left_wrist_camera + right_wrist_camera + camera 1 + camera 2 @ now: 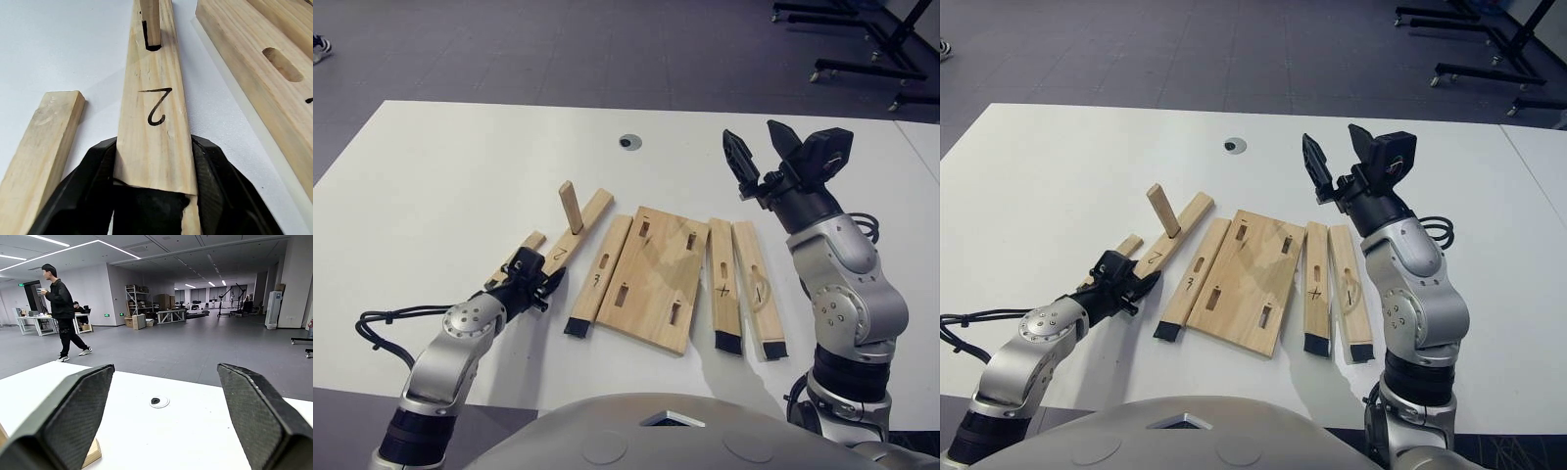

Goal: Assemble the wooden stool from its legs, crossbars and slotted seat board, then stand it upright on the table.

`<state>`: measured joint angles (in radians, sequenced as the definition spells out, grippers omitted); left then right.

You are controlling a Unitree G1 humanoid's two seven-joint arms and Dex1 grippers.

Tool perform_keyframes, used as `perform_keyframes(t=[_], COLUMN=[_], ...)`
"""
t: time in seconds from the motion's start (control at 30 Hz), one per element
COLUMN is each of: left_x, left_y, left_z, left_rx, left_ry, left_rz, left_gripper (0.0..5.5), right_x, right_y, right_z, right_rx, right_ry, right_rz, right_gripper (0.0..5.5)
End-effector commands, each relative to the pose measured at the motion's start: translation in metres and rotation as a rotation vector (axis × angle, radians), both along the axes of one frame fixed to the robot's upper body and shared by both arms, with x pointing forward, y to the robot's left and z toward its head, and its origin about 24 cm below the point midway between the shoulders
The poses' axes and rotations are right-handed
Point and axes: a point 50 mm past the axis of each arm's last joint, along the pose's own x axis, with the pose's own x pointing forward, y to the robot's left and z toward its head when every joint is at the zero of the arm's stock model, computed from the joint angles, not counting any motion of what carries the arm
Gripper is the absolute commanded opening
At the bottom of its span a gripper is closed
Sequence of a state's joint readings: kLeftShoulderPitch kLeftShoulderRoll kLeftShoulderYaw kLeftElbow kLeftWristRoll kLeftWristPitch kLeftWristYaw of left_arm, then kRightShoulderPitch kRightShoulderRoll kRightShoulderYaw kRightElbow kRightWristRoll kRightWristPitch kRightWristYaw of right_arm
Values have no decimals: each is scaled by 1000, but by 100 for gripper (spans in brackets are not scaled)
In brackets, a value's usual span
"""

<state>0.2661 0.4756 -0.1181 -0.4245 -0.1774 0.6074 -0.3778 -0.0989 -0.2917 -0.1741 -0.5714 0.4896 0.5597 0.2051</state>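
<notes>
Looking down from your head camera, you had the left claw [544,281] clenched on the near end of the leg marked 2 [579,230]. That leg lay flat on the table [431,186], left of the seat board [656,274], with a short crossbar [571,208] standing tilted in its slot. The right claw [750,130] hung spread and empty, raised near the far end of the leg marked 4 [723,279]. A loose bar [517,253] lay just beside your left claw, and I judged that any swing of the leg could have knocked it toward the table edge.

In the left wrist view, the fingers [88,181] pinched only the very end of the leg. Lifting from there risked the long piece pivoting and slipping out. The crossbar looked barely seated, so a jolt could have tipped it from the slot.

In the right wrist view, the spread fingers [68,416] faced out across the table, well apart from the parts. That arm could not have steadied anything if the leg twisted.
</notes>
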Motion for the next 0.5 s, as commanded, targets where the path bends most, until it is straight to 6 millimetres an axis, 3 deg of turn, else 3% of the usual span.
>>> perform_keyframes(t=[0.03,0.17,0.27,0.4,0.5], left_x=[-4,9,27,41,47], left_y=[8,12,18,16,0], left_z=[-12,6,35,65,89], left_rx=[28,-56,-126,-175,-230], left_ry=[53,-41,-220,-398,-508], left_rz=[53,104,125,72,-29], left_gripper=[201,201,201,201,201], right_x=[2,4,7,12,12], right_y=[2,1,-3,1,17], right_z=[4,5,9,12,13], right_rx=[-5,-4,47,279,487], right_ry=[-18,-24,-22,67,184], right_rz=[10,7,3,79,206], right_gripper=[389,389,389,389,389])
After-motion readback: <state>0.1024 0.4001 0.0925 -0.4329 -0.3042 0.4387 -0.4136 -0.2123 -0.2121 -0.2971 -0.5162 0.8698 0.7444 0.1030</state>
